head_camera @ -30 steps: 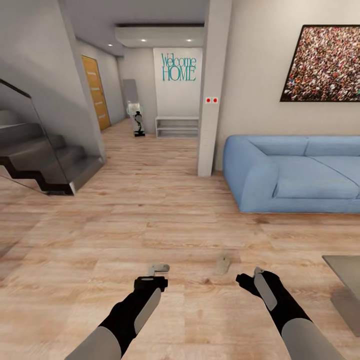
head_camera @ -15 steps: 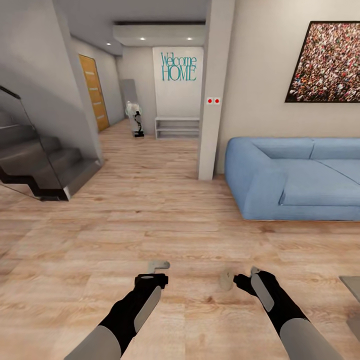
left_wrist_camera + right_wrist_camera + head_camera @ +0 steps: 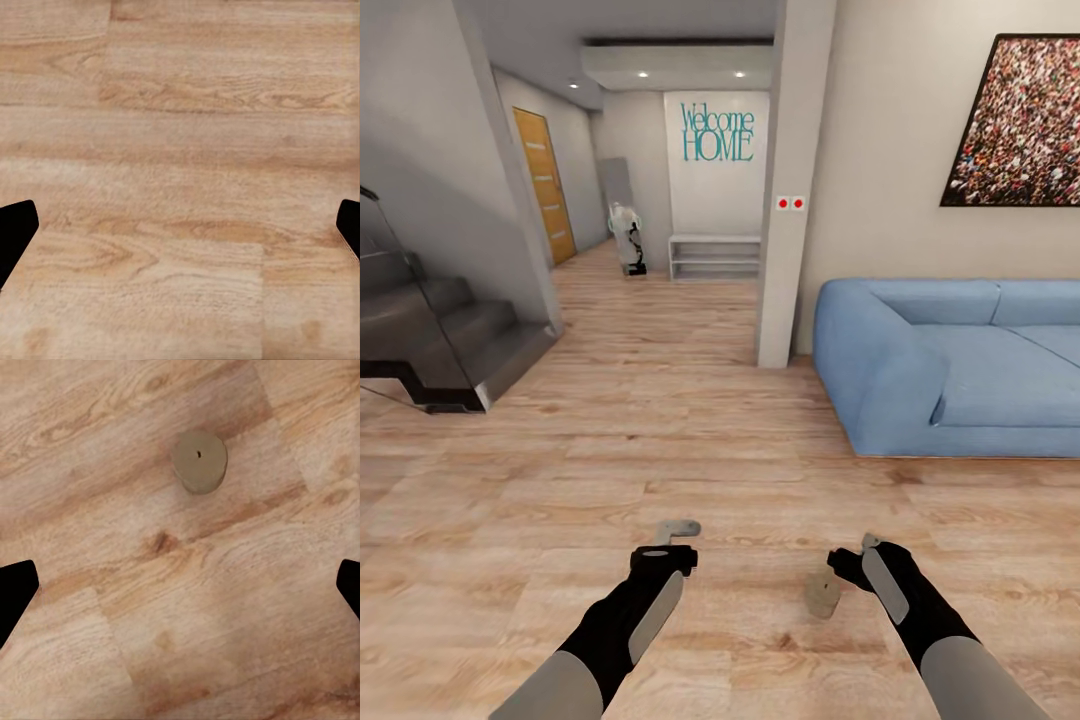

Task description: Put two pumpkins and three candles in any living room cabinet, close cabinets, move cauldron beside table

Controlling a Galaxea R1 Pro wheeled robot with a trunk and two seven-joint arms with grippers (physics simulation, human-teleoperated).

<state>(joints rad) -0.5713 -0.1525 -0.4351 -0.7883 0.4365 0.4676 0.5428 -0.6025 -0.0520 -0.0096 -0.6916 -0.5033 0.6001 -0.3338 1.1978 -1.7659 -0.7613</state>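
Looking down from the head camera, I had both arms stretched out low over the wooden floor [image 3: 660,440]. My left gripper [image 3: 678,530] hung above bare boards, my right gripper [image 3: 850,556] sat just beside a candle [image 3: 823,594] standing upright on the floor, apart from the fingers. A blue sofa [image 3: 950,365] filled the right, stairs [image 3: 440,340] the left, a white pillar [image 3: 785,180] between. On the left wrist camera, dark fingertips [image 3: 15,232] sat wide at both edges, jaws spread over plain planks. On the right wrist camera, the candle [image 3: 199,460] stood alone, wick up, ahead of fingertips [image 3: 15,589] spread wide, gripping nothing.
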